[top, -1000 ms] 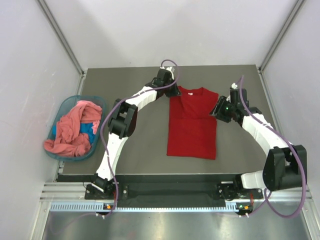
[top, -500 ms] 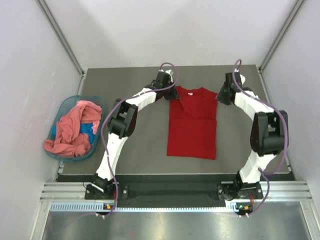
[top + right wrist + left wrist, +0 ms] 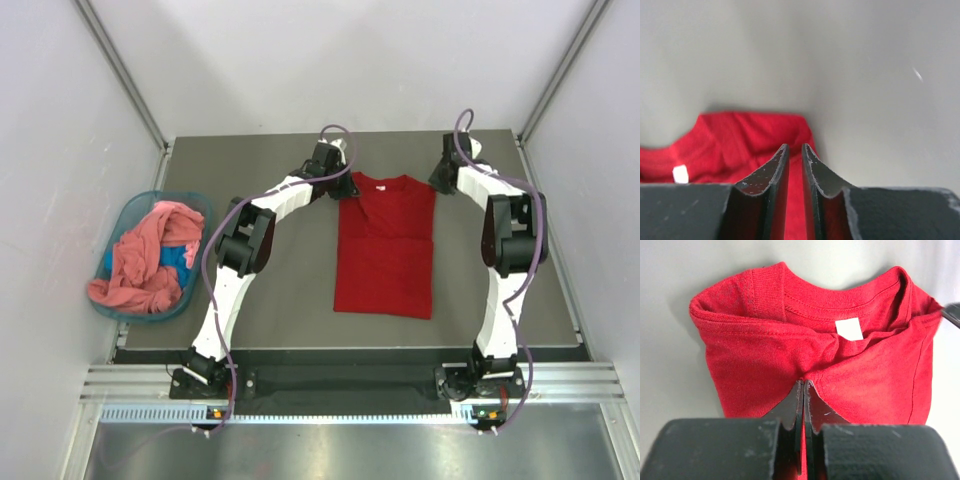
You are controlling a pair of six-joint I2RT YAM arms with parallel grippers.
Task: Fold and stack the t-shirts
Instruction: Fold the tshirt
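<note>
Red t-shirt (image 3: 385, 245) lies flat, central on the table (image 3: 270, 300). Left gripper (image 3: 804, 385) pinches its far-left shoulder. The right gripper (image 3: 795, 150) is nearly pressed together at the far-right shoulder (hold unclear). The next fold likely needs both corners drawn nearward.

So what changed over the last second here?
The right end effector swung from the right edge of the red t-shirt to its far right corner, jaws narrowing; whether it grips cloth is unclear. The left end effector stayed shut on the far left corner; shirt and basket unmoved.
</note>
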